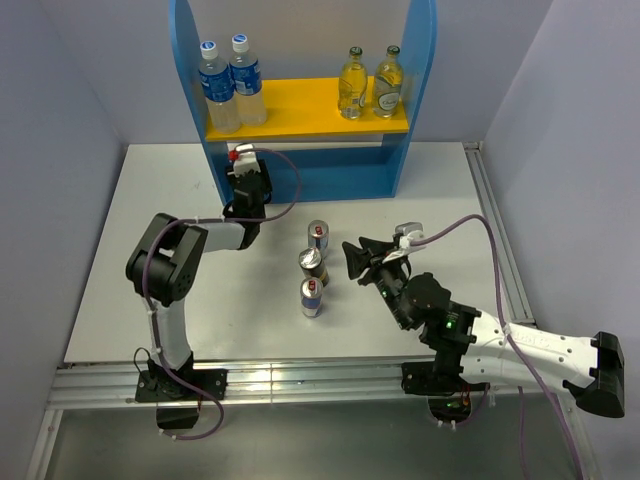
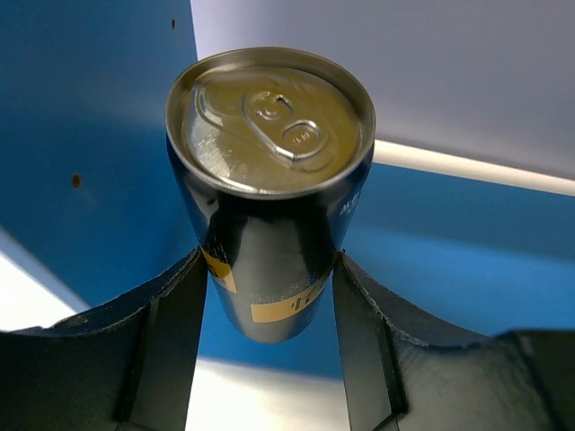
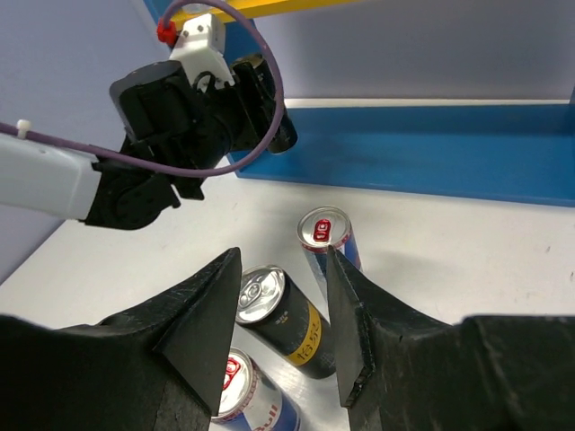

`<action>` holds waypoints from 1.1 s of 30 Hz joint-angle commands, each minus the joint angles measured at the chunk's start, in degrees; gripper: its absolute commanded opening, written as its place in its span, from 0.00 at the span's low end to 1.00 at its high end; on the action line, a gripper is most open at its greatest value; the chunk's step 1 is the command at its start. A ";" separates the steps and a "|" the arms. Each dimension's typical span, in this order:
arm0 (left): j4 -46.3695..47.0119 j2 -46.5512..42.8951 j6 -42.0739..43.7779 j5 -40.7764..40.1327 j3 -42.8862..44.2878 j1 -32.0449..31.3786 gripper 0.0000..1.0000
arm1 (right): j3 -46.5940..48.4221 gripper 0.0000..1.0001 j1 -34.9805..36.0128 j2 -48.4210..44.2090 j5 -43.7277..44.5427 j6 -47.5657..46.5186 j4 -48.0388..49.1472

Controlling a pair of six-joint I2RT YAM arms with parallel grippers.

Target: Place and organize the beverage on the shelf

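Note:
My left gripper (image 1: 246, 168) is shut on a dark gold-topped can (image 2: 269, 171) and holds it at the lower left opening of the shelf (image 1: 310, 112), above its blue bottom board. The right wrist view shows this gripper (image 3: 256, 99) by the shelf base (image 3: 404, 153). Two glass bottles with green caps (image 1: 370, 84) stand on the right of the yellow board. A second dark can (image 1: 313, 266) stands on the table between two silver-blue cans (image 1: 318, 237) (image 1: 312, 298). My right gripper (image 1: 362, 258) is open and empty just right of these cans, which show in its view (image 3: 280, 310).
Two plastic water bottles with blue labels (image 1: 230, 84) stand on the left of the yellow board. The middle of the board is bare. A metal rail (image 1: 495, 240) runs along the table's right edge. The left arm's purple cable (image 1: 290, 190) loops beside the shelf.

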 commanded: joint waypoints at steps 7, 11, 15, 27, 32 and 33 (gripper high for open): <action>3.02 5.38 -1.29 1.08 8.13 2.86 0.00 | -0.60 0.49 -1.13 0.58 0.41 -0.50 3.27; -0.24 7.67 -3.41 2.05 11.46 4.09 0.00 | -0.78 0.49 -1.49 1.02 0.31 -0.50 3.62; -2.79 8.73 -5.34 3.01 12.96 5.32 0.03 | -1.13 0.49 -1.66 0.67 0.32 -0.24 3.71; -4.73 6.71 -5.78 5.30 11.03 5.59 0.99 | -1.66 0.54 -2.19 -0.03 0.23 0.12 3.97; -5.52 4.17 -5.35 4.42 8.58 4.80 0.99 | -1.83 0.54 -2.28 -0.12 0.32 0.29 3.97; -5.43 3.29 -5.08 3.72 7.79 3.93 0.99 | -1.92 0.54 -2.28 -0.12 0.23 0.29 3.97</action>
